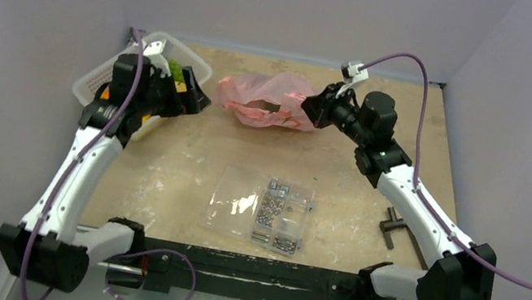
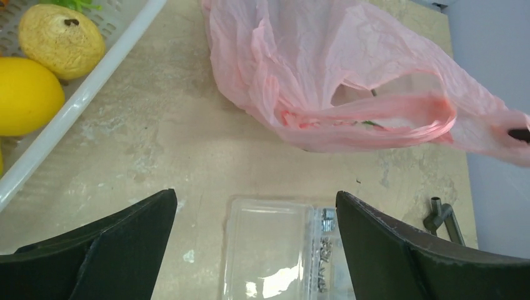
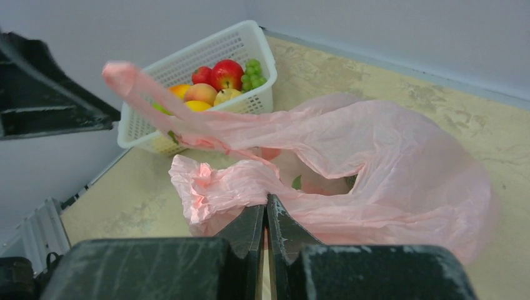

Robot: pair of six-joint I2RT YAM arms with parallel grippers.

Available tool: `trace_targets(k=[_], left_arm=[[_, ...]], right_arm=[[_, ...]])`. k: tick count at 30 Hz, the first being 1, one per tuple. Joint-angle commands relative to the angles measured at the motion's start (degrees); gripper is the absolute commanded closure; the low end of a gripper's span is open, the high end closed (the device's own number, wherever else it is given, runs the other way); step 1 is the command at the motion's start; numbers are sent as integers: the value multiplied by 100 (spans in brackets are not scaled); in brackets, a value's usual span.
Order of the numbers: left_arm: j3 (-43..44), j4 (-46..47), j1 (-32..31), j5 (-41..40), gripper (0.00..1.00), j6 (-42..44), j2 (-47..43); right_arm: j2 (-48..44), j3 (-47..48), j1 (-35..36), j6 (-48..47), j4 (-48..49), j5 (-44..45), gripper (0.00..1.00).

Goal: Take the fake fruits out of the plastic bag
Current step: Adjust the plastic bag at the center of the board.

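Left gripper (image 2: 256, 203) fingers stand wide apart above the table (image 2: 156, 144), a clear case (image 2: 269, 250) between them. Ahead lies the plastic bag (image 2: 350, 81); to one side, the basket (image 2: 87, 87) rim, fake fruits (image 2: 28, 94) inside. Right gripper (image 3: 267, 209) fingers clamp the bag's crumpled edge.

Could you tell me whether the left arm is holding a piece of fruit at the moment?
No, the left fingers stand wide apart, with only the table and the clear case showing between them.
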Motion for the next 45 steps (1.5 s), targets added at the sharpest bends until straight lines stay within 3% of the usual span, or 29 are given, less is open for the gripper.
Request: trace_targets(k=[1,5,11,17,23,28,31,38,41,45], left_arm=[[-776,-222,35,260,1,57,-1108],[-1818,100,-359,1125,7,-335,-2001],[-2578,899,-2329,297,11,-972,-2469],[-1757,1536,-3183,-203,15,-806,-1306],[-751,1576,-3270,-891,22,-590,-343],[-363,1608,-3187,-1285,19,-506,259],[-299,1887,-3049,-927,19,-651,765],[-486,2336,-2856,-762,18,-739,978],[-659,2410,-2735,-627,18,-813,894],[-858,2526,-2630,-398,17,-921,788]], right_arm=[[-38,-45,81,524,-14,-48,100],[-2,-97,155,797,28,-115,100],[-81,-72,314,813,-327,-25,100],[-262,-259,348,632,-778,275,96],[-508,-543,346,688,-1183,515,91],[-803,-909,348,758,-1320,512,74],[-851,-1018,345,720,-1582,470,61],[-1038,-695,344,760,-2728,1326,26],[-1243,-565,340,1453,-2780,1807,2],[-1143,-273,339,2144,-2724,1732,1]])
